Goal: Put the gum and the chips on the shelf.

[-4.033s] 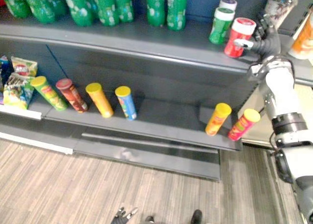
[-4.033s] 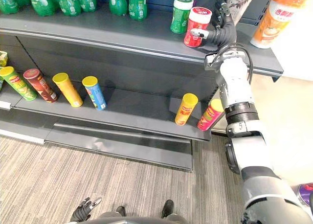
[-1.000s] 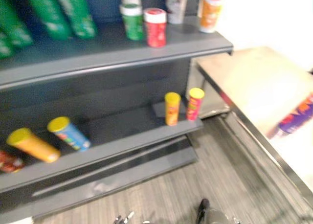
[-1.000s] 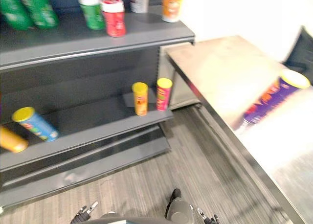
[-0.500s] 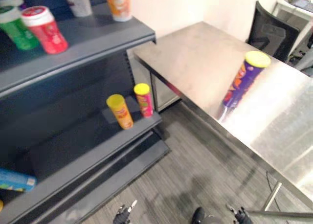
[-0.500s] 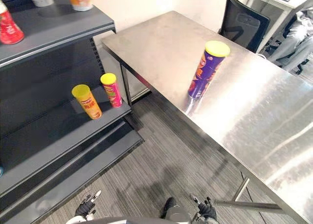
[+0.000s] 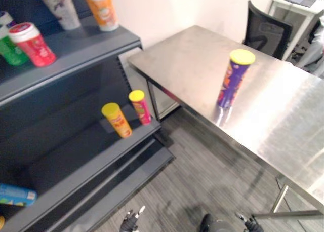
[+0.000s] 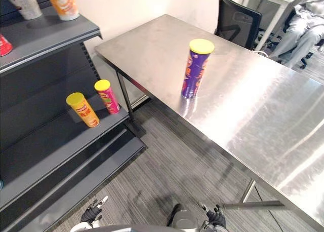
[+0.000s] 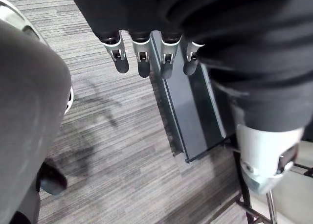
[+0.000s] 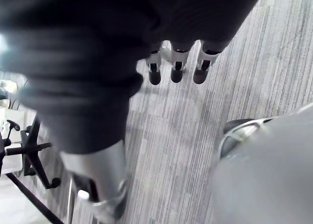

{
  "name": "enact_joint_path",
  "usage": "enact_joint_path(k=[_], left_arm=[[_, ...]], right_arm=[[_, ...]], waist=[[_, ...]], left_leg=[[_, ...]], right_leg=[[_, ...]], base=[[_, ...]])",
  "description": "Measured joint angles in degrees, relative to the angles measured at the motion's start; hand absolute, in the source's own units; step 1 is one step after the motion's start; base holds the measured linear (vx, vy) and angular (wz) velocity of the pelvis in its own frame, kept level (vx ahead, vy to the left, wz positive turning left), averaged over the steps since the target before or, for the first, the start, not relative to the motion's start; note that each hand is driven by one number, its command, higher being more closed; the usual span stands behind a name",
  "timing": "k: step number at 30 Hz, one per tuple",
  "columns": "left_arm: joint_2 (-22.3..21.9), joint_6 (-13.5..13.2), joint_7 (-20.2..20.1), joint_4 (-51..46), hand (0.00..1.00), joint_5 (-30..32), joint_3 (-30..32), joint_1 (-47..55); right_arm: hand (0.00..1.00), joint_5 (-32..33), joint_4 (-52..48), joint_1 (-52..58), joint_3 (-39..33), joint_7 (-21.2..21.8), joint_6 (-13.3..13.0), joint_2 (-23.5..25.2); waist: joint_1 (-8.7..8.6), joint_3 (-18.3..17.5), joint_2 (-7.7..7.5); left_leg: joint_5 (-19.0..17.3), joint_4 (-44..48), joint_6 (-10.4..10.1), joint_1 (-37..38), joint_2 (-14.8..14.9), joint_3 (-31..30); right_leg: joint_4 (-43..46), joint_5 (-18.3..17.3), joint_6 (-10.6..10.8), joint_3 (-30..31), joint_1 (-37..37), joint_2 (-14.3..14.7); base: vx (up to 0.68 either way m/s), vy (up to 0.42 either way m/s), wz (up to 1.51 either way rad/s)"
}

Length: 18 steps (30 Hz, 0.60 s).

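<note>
Left eye view: the purple chips can [image 7: 232,80] stands upright on the steel surface [image 7: 283,115], long axis vertical and lid up, free for a side grasp. The red gum tub [image 7: 31,43] is on the shelf [image 7: 86,42].

Left wrist view: the left hand [image 9: 143,57] hangs loose-fingered and empty.

Right wrist view: the right hand [image 10: 176,70] is the same.

A green bottle [image 7: 9,50] and, perhaps, a blue can [image 7: 15,195] are edge-cropped.

The left hand [image 9: 142,55] has a dark ribbed cover [image 9: 220,33] over its back, a row of silver fingers [image 9: 119,50] with rounded dark tips, and a pale silver thumb [image 9: 261,155]. The right hand [image 10: 176,70] looks alike.
</note>
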Motion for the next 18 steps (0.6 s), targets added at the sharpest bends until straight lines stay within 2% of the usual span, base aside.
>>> enact_joint_path(k=[1,2,3,4,5,7,11,13,15,16,18], left_arm=[[0.0,-0.1,-0.1,-0.2,0.0,-0.3,0.2,0.0],[-0.2,-0.8,-0.2,-1.5,0.0,-1.8,1.3,0.4],[-0.5,-1.3,-0.1,-1.8,0.0,-2.7,1.6,0.6],[-1.0,-1.8,0.0,-1.8,0.0,-3.4,2.0,0.8],[-1.2,-1.9,0.0,-1.8,0.0,-4.1,1.8,0.9],[-1.3,-2.2,0.0,-1.8,0.0,-4.6,1.7,1.0],[-1.6,-2.5,0.2,-1.7,0.0,-6.5,1.5,1.1],[-2.3,-2.6,0.5,-1.6,0.0,-6.6,1.5,1.4],[-4.0,-2.7,1.1,-1.6,0.0,-6.5,1.5,2.0],[-3.6,-2.8,1.2,-1.5,0.0,-6.4,1.2,2.1],[-3.1,-3.1,1.3,-1.6,0.0,-6.1,1.0,2.3]], right_arm=[[0.0,0.0,0.0,0.4,-0.1,-0.1,-0.1,0.0],[0.0,0.0,-0.1,0.6,-0.6,-0.3,-0.2,0.0],[0.0,0.0,-0.2,0.6,-0.7,-0.5,-0.3,-0.3],[0.0,0.0,-0.2,0.1,-0.8,-1.0,-0.4,-0.7],[0.0,0.0,-0.3,-0.6,-1.5,-1.6,-0.6,-1.1],[0.0,0.0,-0.5,-0.7,-1.5,-2.2,-0.5,-1.3],[0.0,0.0,-2.7,1.1,-1.3,-2.2,-0.2,-1.0],[0.0,0.5,-2.9,2.7,-1.2,-2.4,-0.2,-1.1],[0.0,0.5,-2.8,3.3,-0.9,-2.7,-0.2,-1.6],[0.0,0.5,-2.5,3.2,-0.9,-3.1,0.1,-0.8],[0.0,0.5,-2.4,3.4,-0.4,-3.1,0.1,0.1]], waist=[[-0.08,0.0,-0.02],[0.26,0.4,-0.18],[0.42,0.7,-0.51],[0.51,0.9,-0.31],[0.42,0.9,-0.14],[0.43,0.9,-0.08],[0.57,0.6,0.37],[0.61,0.1,1.31],[0.93,-0.9,3.97],[0.81,-1.6,3.59],[0.95,-2.3,2.54]], left_leg=[[0.3,4.4,0.5,-1.5,1.8,-2.2],[2.5,15.5,4.4,-6.6,5.3,-9.4],[1.7,17.0,4.3,-8.5,5.1,-13.5],[-0.3,15.1,3.2,-9.8,3.1,-19.7],[-0.6,11.7,3.0,-10.2,0.9,-23.7],[-0.3,5.5,2.9,-10.4,-0.8,-26.7],[2.0,-3.9,2.6,-11.7,-1.7,-28.4],[3.6,-7.2,2.3,-11.7,-2.6,-31.5],[5.1,-11.2,1.8,-10.7,-3.4,-33.7],[3.1,-11.6,0.9,-9.7,-3.9,-32.6],[2.0,-11.7,1.4,-9.2,-5.5,-31.7]], right_leg=[[0.5,-0.6,0.0,0.7,-0.2,0.0],[1.7,-1.8,-0.6,3.2,-0.4,0.6],[1.8,-1.9,-0.5,4.5,-0.4,0.9],[1.7,-1.9,-0.5,7.4,-0.4,1.3],[1.5,-1.9,-0.5,10.4,-0.5,1.6],[0.8,-1.9,-0.5,13.7,-0.6,2.2],[-0.6,-1.5,0.1,16.2,-0.5,2.8],[-0.6,-0.9,1.1,18.0,-0.4,3.6],[-0.1,-0.8,2.4,19.7,-0.5,5.4],[0.9,-1.1,3.5,21.0,-0.5,4.6],[0.4,-0.8,4.3,21.3,-0.2,3.1]], base=[[-0.08,-0.202,-0.46],[-0.05,-0.148,-0.61],[-0.02,-0.147,-1.06],[0.03,-0.069,-1.24],[0.03,-0.051,-1.27],[0.03,-0.031,-1.1],[0.1,0.054,-0.94],[0.15,0.2,-0.61],[0.17,0.259,-0.59],[0.14,0.238,-0.32],[0.2,0.3,-0.16]])
